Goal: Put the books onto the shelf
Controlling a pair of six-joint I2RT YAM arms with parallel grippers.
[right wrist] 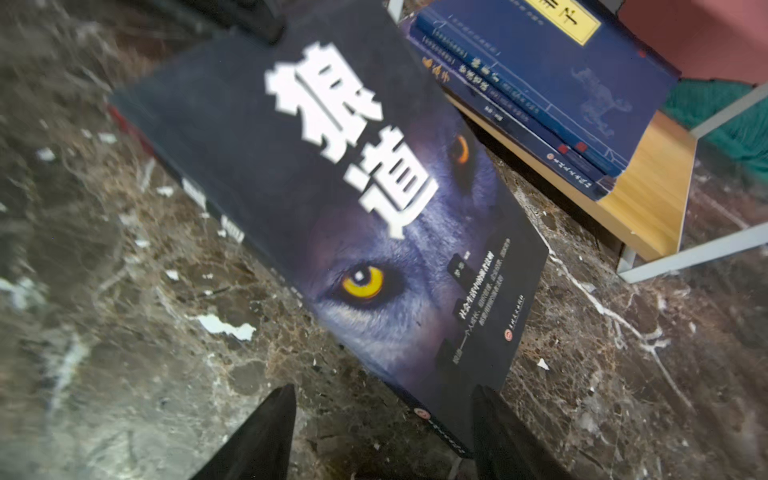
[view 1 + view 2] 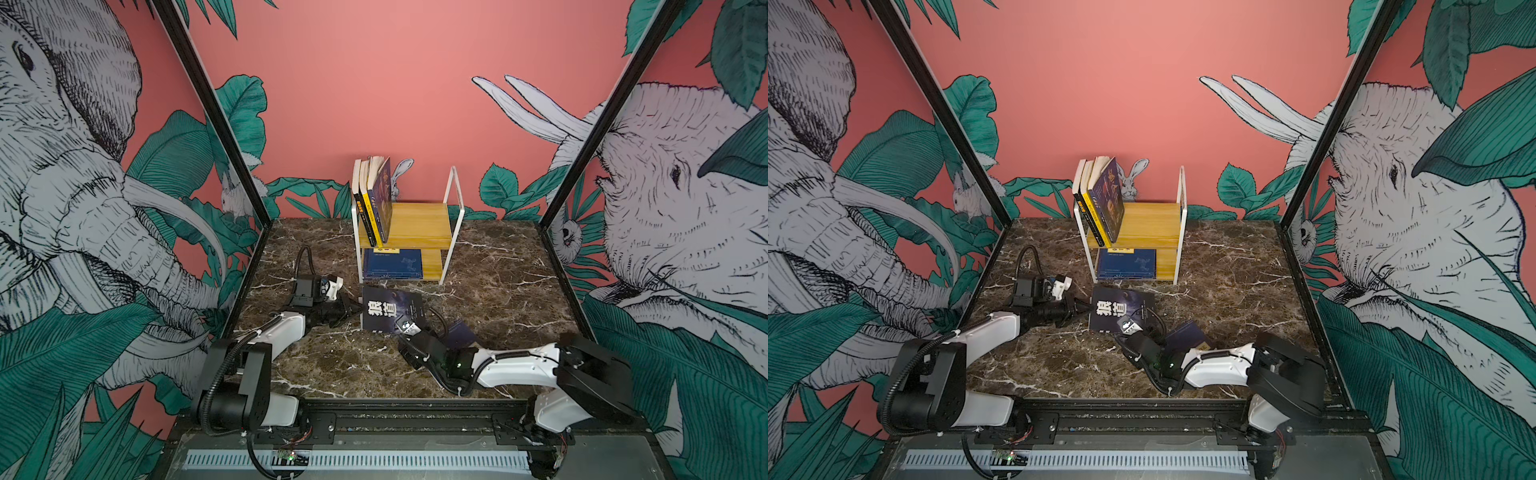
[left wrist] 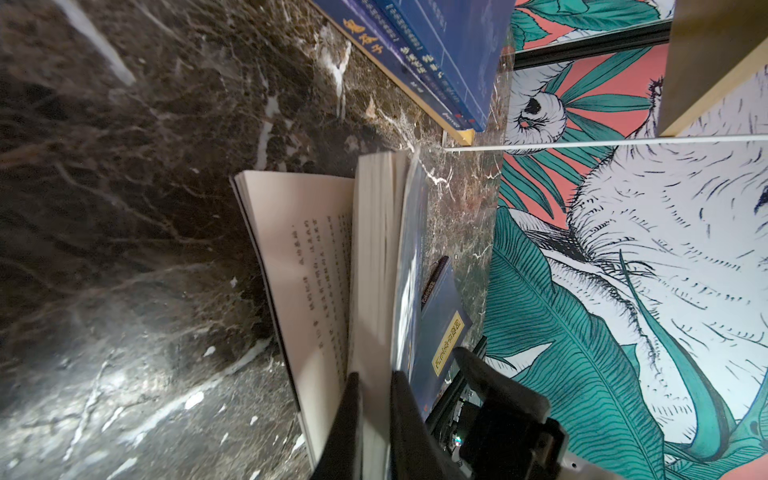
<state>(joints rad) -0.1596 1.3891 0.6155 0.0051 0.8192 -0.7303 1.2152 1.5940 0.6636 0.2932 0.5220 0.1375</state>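
The black book [image 2: 388, 309] lies tilted on the table [image 2: 498, 270] just in front of the shelf [image 2: 419, 224], not yet on either board. At its left edge the left claw [image 3: 375, 378] is clamped on the front cover and a wad of pages. In the left wrist view the rest of the pages sag away from that wad, so the book gapes open. A lift from this hold alone would likely fan it wider. At the book's near corner the right claw [image 1: 382, 388] stands with its fingers apart and the corner between them. I cannot tell whether either finger touches the cover. The sound move, I think, is for this claw to close across the whole thickness, both covers included, before anything rises. Both arms could then bring the book upright together. Further right a navy book [image 2: 459, 332] lies on the table, partly hidden under the right arm, and waits its turn. On the shelf, a few books [image 2: 372, 195] lean at the left end of the upper board, whose right part is bare. That bare part looks like the safe slot, entered from the right so the leaning books are not knocked.
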